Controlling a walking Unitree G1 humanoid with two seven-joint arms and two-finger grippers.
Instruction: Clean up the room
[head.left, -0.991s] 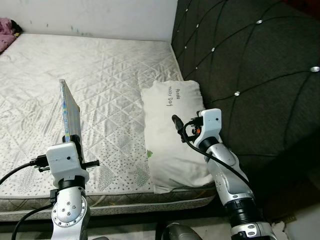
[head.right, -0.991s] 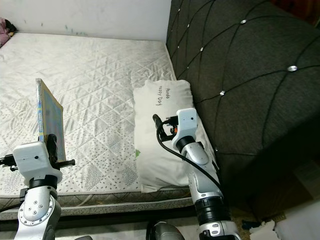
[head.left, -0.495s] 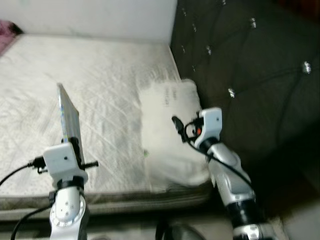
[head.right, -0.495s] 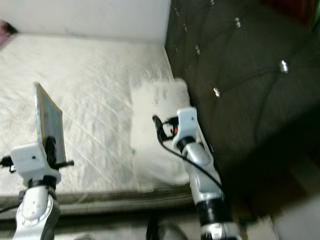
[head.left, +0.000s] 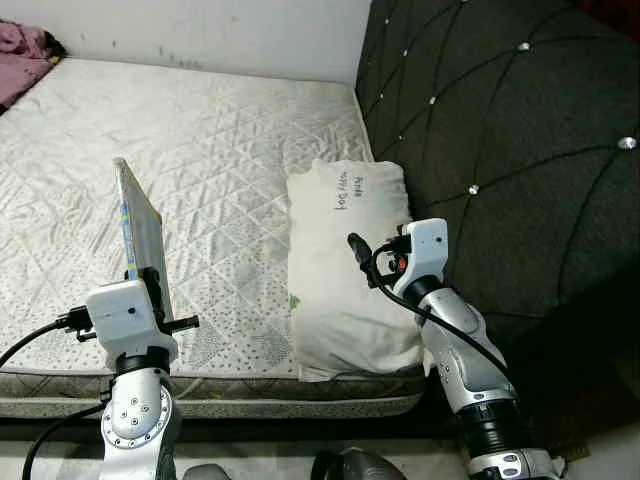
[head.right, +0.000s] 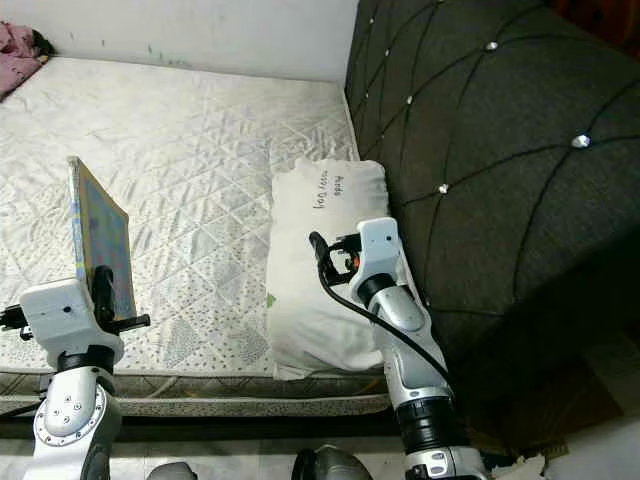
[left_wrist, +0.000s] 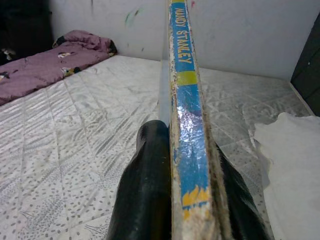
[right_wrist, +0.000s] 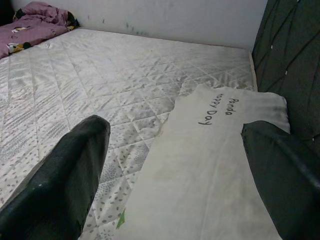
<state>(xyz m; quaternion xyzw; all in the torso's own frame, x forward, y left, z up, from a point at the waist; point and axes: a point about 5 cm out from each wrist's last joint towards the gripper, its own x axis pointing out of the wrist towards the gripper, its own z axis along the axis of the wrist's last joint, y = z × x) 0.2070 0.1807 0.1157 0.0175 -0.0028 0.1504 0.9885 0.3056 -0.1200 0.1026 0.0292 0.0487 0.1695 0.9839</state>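
Observation:
My left gripper (head.left: 153, 287) is shut on a thin book (head.left: 139, 226), holding it upright above the near edge of the mattress (head.left: 220, 150). In the left wrist view the book's blue and yellow spine (left_wrist: 183, 100) stands between the black fingers (left_wrist: 145, 190). My right gripper (head.left: 362, 260) hangs open well above a white pillow (head.left: 335, 300) with handwriting on it. The pillow (right_wrist: 215, 150) lies flat on the mattress beside the headboard, and nothing sits between the wide-apart right fingers (right_wrist: 60, 175).
A dark tufted headboard (head.left: 500, 130) rises along the right of the bed. A purple blanket (head.left: 25, 45) is bunched in the far left corner against the white wall. The mattress's front edge (head.left: 250, 385) runs just before my arms.
The camera shook and shifted, so the whole scene sits slightly differently. Both arms keep their poses; the book stays in the left gripper and the right stays open.

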